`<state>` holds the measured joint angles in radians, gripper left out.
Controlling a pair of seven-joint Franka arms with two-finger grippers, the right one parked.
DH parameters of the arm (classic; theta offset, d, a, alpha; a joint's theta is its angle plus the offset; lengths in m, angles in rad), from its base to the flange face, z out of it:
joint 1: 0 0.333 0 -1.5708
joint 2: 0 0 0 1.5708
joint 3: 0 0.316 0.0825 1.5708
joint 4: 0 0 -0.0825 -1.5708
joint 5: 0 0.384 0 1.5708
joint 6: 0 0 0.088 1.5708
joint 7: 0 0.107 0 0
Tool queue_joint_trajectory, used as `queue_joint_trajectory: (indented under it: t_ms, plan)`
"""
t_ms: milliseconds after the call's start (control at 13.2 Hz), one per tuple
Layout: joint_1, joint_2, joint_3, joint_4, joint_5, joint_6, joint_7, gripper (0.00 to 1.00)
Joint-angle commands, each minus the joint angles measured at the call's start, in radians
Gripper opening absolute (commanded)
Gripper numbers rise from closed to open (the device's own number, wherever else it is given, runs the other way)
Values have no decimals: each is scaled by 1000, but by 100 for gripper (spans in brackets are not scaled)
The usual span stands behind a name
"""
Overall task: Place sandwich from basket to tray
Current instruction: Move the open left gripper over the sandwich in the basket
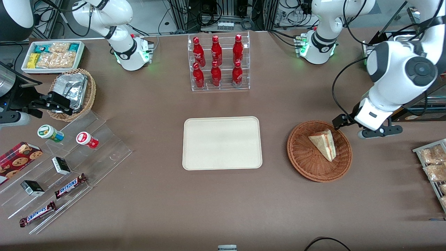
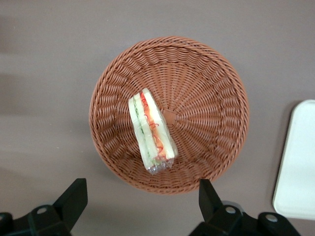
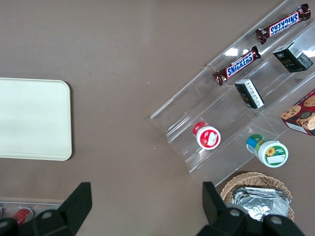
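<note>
Front view shows the small triangular sandwich of pale bread, wrapped in clear film, lying on its side inside the wide, shallow round basket of reddish-brown wicker, toward the working arm's end of the brown table. Sandwich sits slightly off the basket's centre, its pointed end nearer the front camera, red and pale filling edge facing the working arm's end. The flat cream-coloured rectangular tray with rounded corners lies at mid-table, well apart from the basket, nothing on it. The left arm's gripper hangs above the table just beside the basket's rim, on the part of the rim farther from the front camera; it touches neither basket nor sandwich. Left wrist view looks down on the basket with the sandwich in it; green, red and pale layers show along its cut edge. The gripper has its two black fingers spread wide apart, with nothing between them, the left one over bare table outside the basket's rim, the right one's tip overlapping the rim in this view. A corner of the tray shows beside the basket. Farther from the front camera than the tray stands a clear acrylic rack holding six red bottles.
</note>
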<state>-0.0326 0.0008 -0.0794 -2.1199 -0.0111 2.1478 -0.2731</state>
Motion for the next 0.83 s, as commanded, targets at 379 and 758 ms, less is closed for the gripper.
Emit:
queue_joint_trajectory:
  t_ms: [379, 758]
  plan:
    - [0, 5, -8, -107, -9, 125, -268, 100]
    - [0, 99, -8, -132, -18, 178, -307, 100]
